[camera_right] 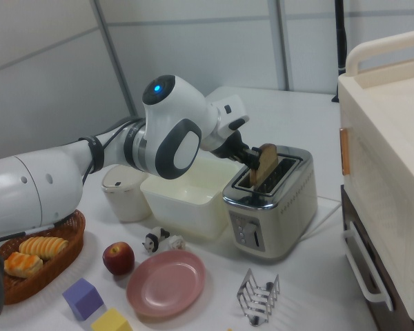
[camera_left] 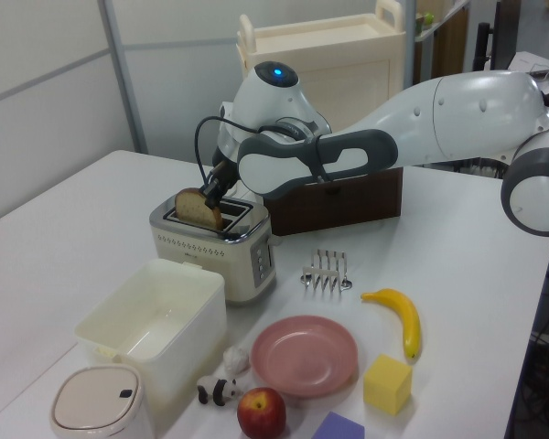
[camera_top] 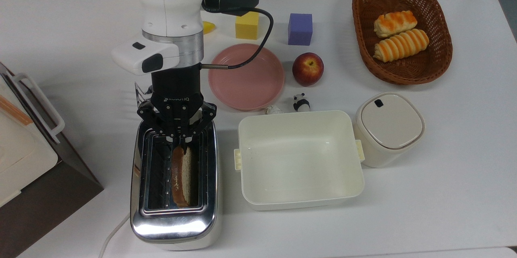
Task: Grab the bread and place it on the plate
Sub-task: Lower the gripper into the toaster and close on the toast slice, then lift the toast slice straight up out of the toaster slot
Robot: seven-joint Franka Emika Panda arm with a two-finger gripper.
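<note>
- Pincer (camera_top: 180,141) hung over the far end of the toaster (camera_top: 174,209), its fingers closed onto the upper edge of the bread (camera_top: 181,177).
- In the left view, the bread (camera_left: 199,208) stood upright on edge, risen well out of the toaster (camera_left: 215,247) slot, lower part still between the slot walls.
- In the right view, the slice (camera_right: 263,164) showed as a tan face with a dark crust, tilted slightly, pincer (camera_right: 252,161) gripping it from the right view's left.
- Bread sat in the slot nearer the tub (camera_top: 299,159); the other slot was dark.
- Plate (camera_top: 246,77) lay bare on the white worktop (camera_top: 444,193), beyond the toaster and to the top view's right of the arm, a black cable crossing above its rim.
- An apple (camera_top: 307,68) stood just beside the plate on the top view's right; a panda figurine (camera_top: 300,102) stood between plate and tub.
- A lidded cream bin (camera_top: 388,128) stood touching or nearly touching the tub's right handle; I could not tell which.
- A wicker basket (camera_top: 363,48) held two striped rolls (camera_top: 400,36).
- Yellow (camera_top: 247,26) and purple (camera_top: 300,28) cubes sat behind the plate.
</note>
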